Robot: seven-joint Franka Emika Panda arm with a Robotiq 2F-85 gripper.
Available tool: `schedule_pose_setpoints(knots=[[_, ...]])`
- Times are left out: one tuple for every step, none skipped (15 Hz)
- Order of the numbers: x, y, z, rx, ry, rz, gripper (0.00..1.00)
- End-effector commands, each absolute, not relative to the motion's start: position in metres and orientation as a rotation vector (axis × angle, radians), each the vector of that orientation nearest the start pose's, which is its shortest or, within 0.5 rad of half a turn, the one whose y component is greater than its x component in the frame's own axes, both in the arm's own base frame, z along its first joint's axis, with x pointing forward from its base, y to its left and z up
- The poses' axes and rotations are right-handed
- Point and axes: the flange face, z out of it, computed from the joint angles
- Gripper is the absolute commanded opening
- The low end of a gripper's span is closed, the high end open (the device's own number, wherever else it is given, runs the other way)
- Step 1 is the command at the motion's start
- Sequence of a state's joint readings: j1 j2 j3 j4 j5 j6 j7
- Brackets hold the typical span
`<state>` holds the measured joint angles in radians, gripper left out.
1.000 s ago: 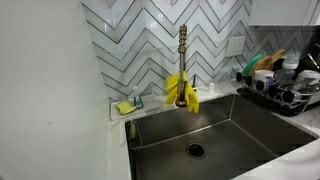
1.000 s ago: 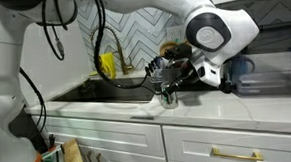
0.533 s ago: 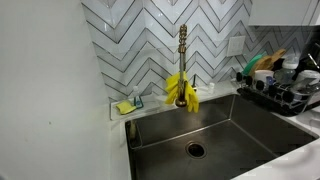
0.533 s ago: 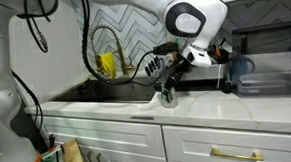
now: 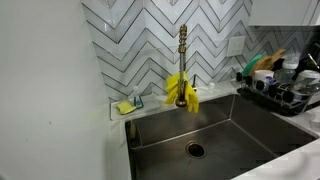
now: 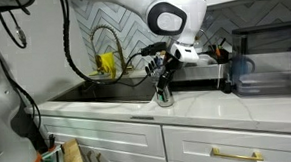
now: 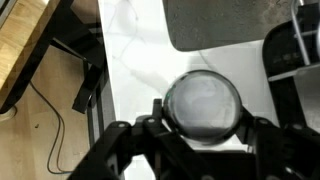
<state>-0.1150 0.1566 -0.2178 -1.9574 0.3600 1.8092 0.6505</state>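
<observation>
My gripper (image 6: 164, 78) reaches down over a small clear glass cup (image 6: 164, 95) that stands on the white marble countertop (image 6: 222, 103) just beside the sink (image 6: 104, 91). In the wrist view the cup (image 7: 203, 100) fills the space between my two black fingers (image 7: 153, 118), which press on both of its sides; the gripper (image 7: 203, 112) is shut on it. The cup's base sits at or just above the counter; I cannot tell which. The arm and the cup do not show in the exterior view that looks into the sink.
A steel sink basin (image 5: 215, 130) has a brass faucet (image 5: 183, 48) with yellow gloves (image 5: 182, 90) hung on it. A sponge holder (image 5: 126, 106) is at the back corner. A dish rack (image 5: 285, 88) with dishes stands beside the basin. A dark appliance (image 6: 270, 66) sits on the counter.
The arm's wrist and upper links have swung towards the sink side of the view; the gripper stays on the cup, which has shifted only slightly that way.
</observation>
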Motion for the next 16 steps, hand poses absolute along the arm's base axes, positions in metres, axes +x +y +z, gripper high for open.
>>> schedule_pose_setpoints(knots=[[0.517,-0.150,0.387,-2.415,1.543,0.428,0.42],[0.516,-0.149,0.390,-2.430,1.546,0.408,0.42],[0.514,-0.147,0.393,-2.445,1.547,0.386,0.42],[0.513,-0.145,0.396,-2.468,1.549,0.364,0.42],[0.512,-0.143,0.399,-2.487,1.547,0.343,0.42],[0.510,-0.140,0.402,-2.513,1.546,0.315,0.42],[0.509,-0.138,0.404,-2.536,1.544,0.293,0.42],[0.509,-0.136,0.405,-2.566,1.544,0.261,0.42],[0.508,-0.134,0.405,-2.591,1.545,0.239,0.42],[0.508,-0.131,0.405,-2.628,1.545,0.203,0.42],[0.508,-0.128,0.404,-2.657,1.541,0.176,0.42],[0.508,-0.126,0.402,-2.694,1.544,0.141,0.42],[0.507,-0.123,0.401,-2.720,1.542,0.116,0.42],[0.507,-0.121,0.399,-2.749,1.540,0.087,0.42],[0.508,-0.119,0.398,-2.776,1.539,0.053,0.42],[0.509,-0.118,0.397,-2.800,1.534,0.017,0.42]])
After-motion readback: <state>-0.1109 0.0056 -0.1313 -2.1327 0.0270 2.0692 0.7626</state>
